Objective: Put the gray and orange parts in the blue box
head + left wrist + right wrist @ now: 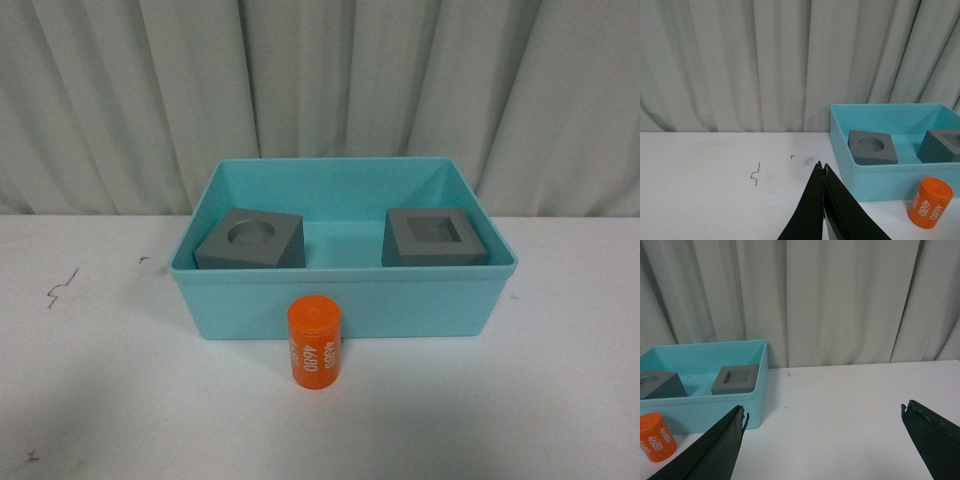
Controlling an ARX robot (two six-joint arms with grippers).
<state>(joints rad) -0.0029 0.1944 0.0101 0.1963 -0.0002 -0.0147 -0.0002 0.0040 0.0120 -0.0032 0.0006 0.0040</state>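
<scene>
The blue box (340, 305) sits on the white table (100, 400), near the middle of the back edge; two gray parts are already inside it. The gray cube with the round hole (250, 240) is at the left end of the box; the gray cube with the square hole (434, 238) is at the right end, well apart from the first.

The orange cylinder (315, 338) is not in yet; it stands upright on the table just beside the box's front wall, and I cannot tell if it touches the wall. It looks hard and smooth, and I think it is light; it is round, so it may roll if it tips. A good place to hold it is across its round sides near the middle; it then has to go up over the rim.

It has white writing on its side; one number reads 4680, and the one next to it looks much the same but is too small to be sure.

The left gripper (823, 167) has its fingers pressed together and holds nothing; the right gripper (823, 410) has its fingers spread wide and holds nothing.
</scene>
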